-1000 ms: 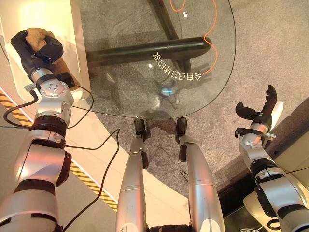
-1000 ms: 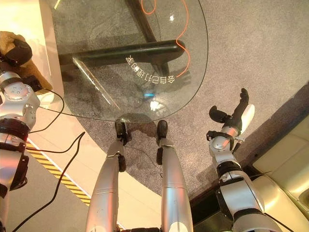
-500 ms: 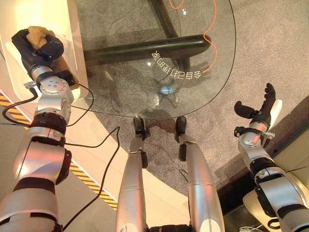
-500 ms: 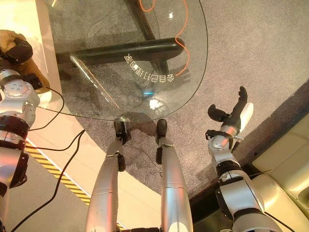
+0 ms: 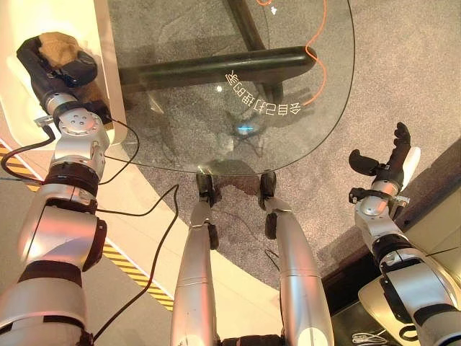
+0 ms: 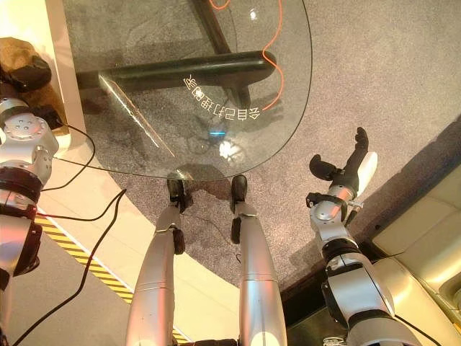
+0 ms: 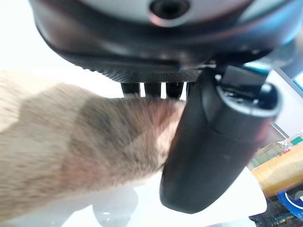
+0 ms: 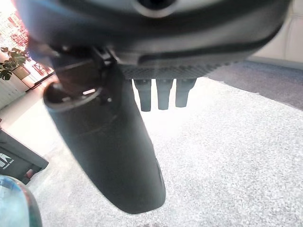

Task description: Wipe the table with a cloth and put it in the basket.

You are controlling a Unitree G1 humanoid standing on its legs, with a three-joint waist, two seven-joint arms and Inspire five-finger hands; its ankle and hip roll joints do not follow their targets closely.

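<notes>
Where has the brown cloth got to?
The brown cloth is in the left hand, at the far left over a white basket on the glass table.

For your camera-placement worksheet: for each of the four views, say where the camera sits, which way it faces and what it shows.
Left eye view: on the head, facing down at the glass table; left hand on the brown cloth, right hand open over carpet.
Right eye view: beside it, same scene slightly shifted.
Left wrist view: on the left wrist, along the hand; thumb and fingers curled on the cloth.
Right wrist view: on the right wrist, toward grey carpet.
Shared: both eyes and the left wrist show the cloth.
</notes>
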